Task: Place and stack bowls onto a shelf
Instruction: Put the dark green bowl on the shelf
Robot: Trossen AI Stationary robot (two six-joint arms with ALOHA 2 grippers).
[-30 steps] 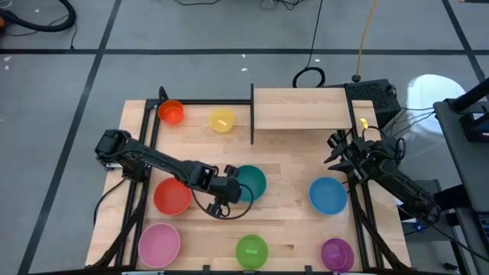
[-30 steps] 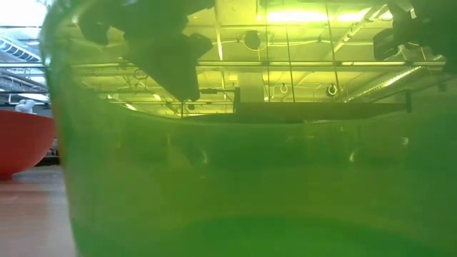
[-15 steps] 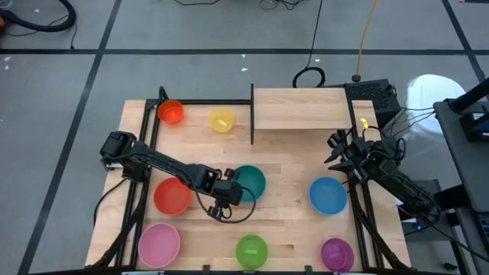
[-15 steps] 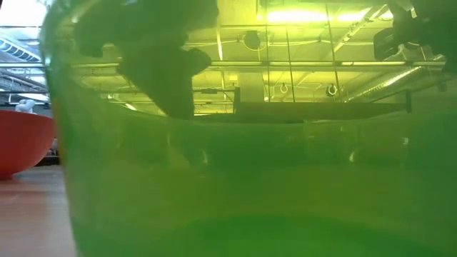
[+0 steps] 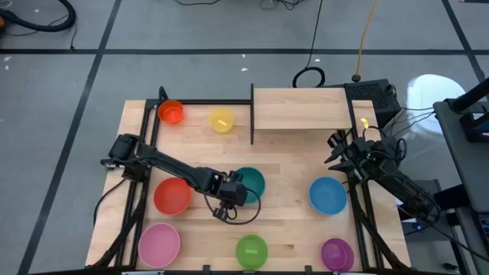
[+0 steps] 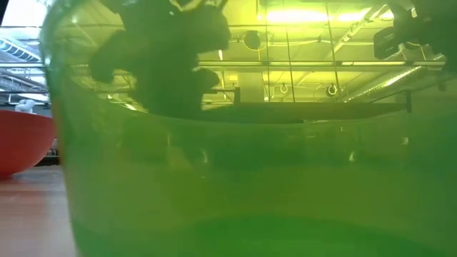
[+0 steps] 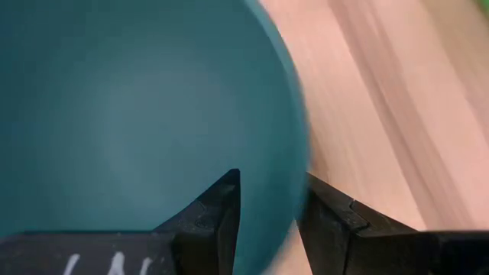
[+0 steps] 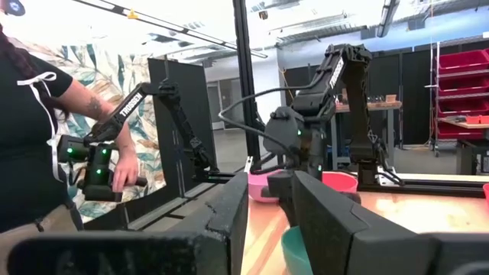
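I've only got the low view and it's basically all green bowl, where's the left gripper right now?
Observer: The left gripper is at the teal bowl in the middle of the table; its fingers straddle the rim, one inside and one outside.
Operator: Has it closed on the rim?
Observer: Not visibly; in the left wrist view there is a gap on each side of the rim.
Operator: And the right arm?
Observer: The right gripper waits at the table's right edge, near the shelf, holding nothing.
Operator: Any bowls on the shelf?
Observer: None; its board is bare.
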